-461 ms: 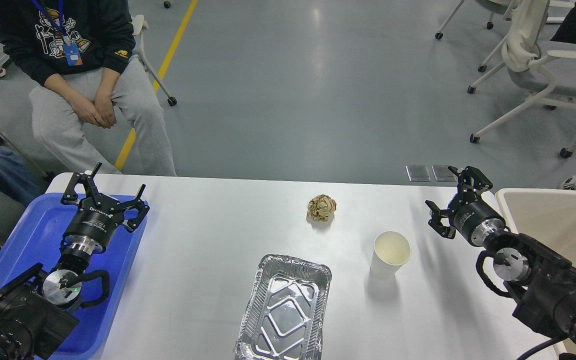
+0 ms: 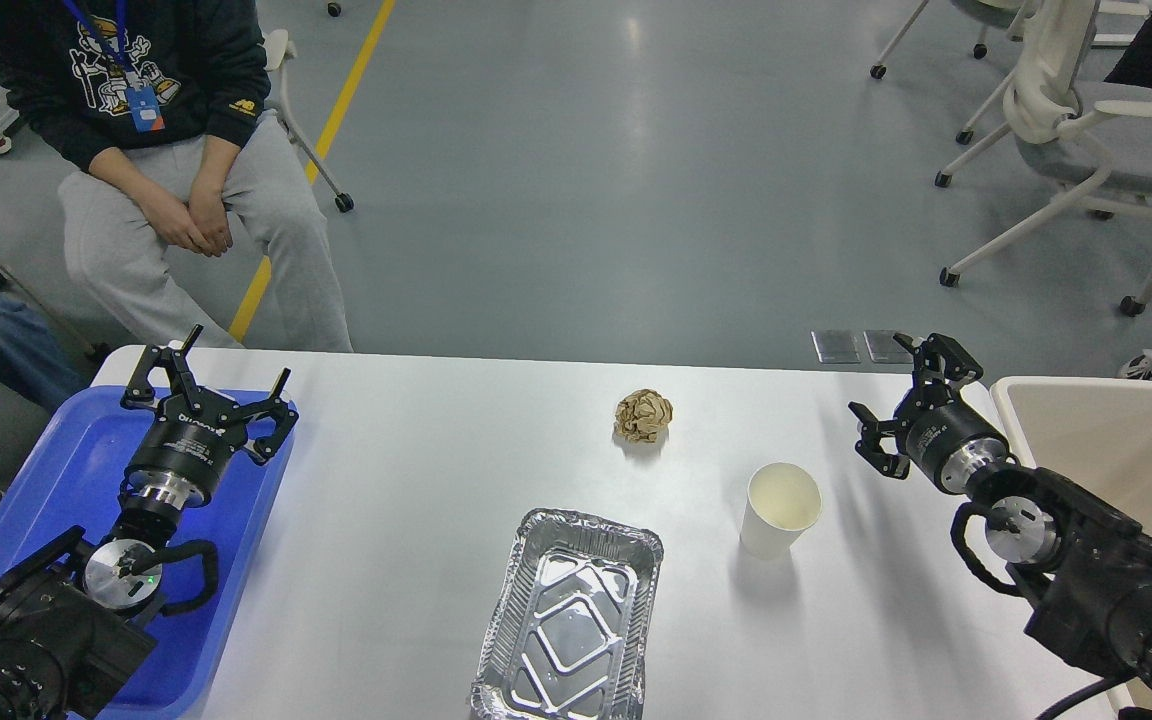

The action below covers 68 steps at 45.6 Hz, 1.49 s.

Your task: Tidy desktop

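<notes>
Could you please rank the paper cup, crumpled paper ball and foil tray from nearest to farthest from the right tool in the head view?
From the right tool:
1. Paper cup, just to its left and nearer the robot.
2. Crumpled paper ball, farther left, mid-desktop.
3. Foil tray, at the desktop's near edge.

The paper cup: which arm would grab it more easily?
Probably the right. The right gripper hangs open near the paper cup; the left gripper sits far across the desktop, over the blue tray.
</notes>
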Motion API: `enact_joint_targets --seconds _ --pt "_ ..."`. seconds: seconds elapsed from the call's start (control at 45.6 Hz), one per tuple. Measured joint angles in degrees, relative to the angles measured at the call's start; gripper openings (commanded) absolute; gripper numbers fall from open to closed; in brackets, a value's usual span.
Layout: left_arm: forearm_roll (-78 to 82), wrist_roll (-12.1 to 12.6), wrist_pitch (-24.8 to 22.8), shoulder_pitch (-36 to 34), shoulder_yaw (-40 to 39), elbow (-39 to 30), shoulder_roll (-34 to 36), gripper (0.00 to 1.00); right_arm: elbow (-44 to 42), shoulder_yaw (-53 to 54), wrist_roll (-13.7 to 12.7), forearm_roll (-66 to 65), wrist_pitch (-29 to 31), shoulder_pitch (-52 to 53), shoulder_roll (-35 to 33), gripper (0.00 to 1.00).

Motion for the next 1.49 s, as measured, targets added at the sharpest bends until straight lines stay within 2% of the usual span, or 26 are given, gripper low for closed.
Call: enact_joint_targets --seconds 0.439,0.614,0.789,1.118,1.316,1.491 --pt "0.0 0.0 0.0 0.0 0.0 0.0 0.0 1.0 3.8 -0.6 -0.2 -0.5 -0.5 0.3 -1.6 1.0" --pt "0.0 0.0 0.0 0.0 0.0 0.0 0.0 1.0 14.4 -2.4 -0.3 -1.3 -3.9 0.1 -9.1 1.0" --pt "0.0 0.0 0.0 0.0 0.0 0.0 0.0 1.0 28.4 -5.6 -0.5 -2.3 -8.5 0.6 -17.0 1.0" --pt "0.0 0.0 0.0 0.0 0.0 0.0 0.0 1.0 49.7 -13.1 -1.7 -10.2 -16.2 3.3 -30.2 1.0" --pt "0.0 0.0 0.0 0.0 0.0 0.0 0.0 1.0 56.9 -22.8 -2.6 -15.5 -18.6 10.0 -35.0 1.0" --pt "0.0 0.0 0.0 0.0 0.0 0.0 0.0 1.0 59.5 -34.4 -2.9 -20.0 -19.4 18.8 -36.9 1.0"
